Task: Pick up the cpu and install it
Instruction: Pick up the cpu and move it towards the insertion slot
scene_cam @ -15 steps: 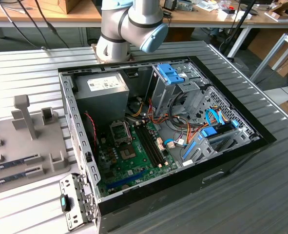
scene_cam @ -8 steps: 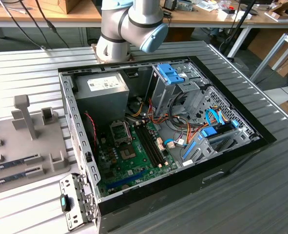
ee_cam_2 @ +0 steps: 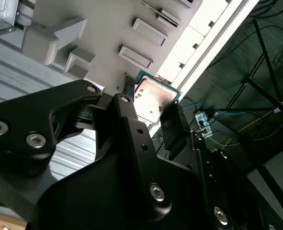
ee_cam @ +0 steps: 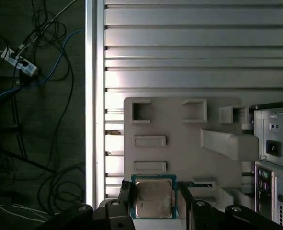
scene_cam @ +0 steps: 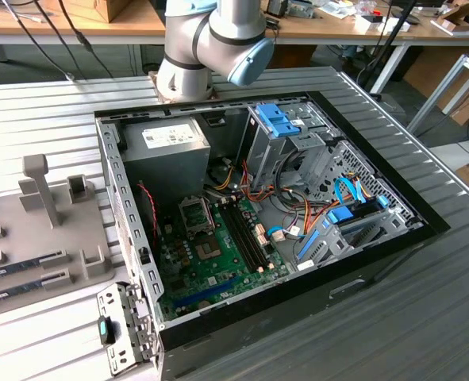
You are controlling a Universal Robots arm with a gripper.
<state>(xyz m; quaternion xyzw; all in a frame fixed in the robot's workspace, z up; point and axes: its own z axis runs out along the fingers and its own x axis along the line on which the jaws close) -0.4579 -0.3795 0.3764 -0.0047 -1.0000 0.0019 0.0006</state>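
**Exterior view:** A pale-grey robot arm (scene_cam: 210,44) stands at twelve o'clock of an open black-and-steel computer case (scene_cam: 115,190). The case lies on a ribbed grey metal table (scene_cam: 409,317). Inside the case is a green motherboard (scene_cam: 218,262), with a black square socket frame (scene_cam: 196,213) toward eleven o'clock of the board. A flat grey plastic holder tray (scene_cam: 20,230) sits at nine o'clock of the case, just beside it.

**Second wrist view:** The black metal gripper (ee_cam_2: 151,104) has its jaws closed narrowly on a small flat square cpu (ee_cam_2: 153,93) with a green edge and silver-grey top. One black finger (ee_cam_2: 127,103) presses against each of two opposite sides. The chip is at the tray's outer edge, near the rim of the table. It is held clear of the tray.

**First wrist view:** The cpu lies flat, metal top toward the camera, clamped between the fingers at the tray's near edge. The tray's rectangular pockets (ee_cam: 150,141) are beyond it, and the case's grey perforated rear panel (ee_cam: 275,148) stands beside the tray. Loose dark cables (ee_cam: 36,72) trail across the floor off the table's side.
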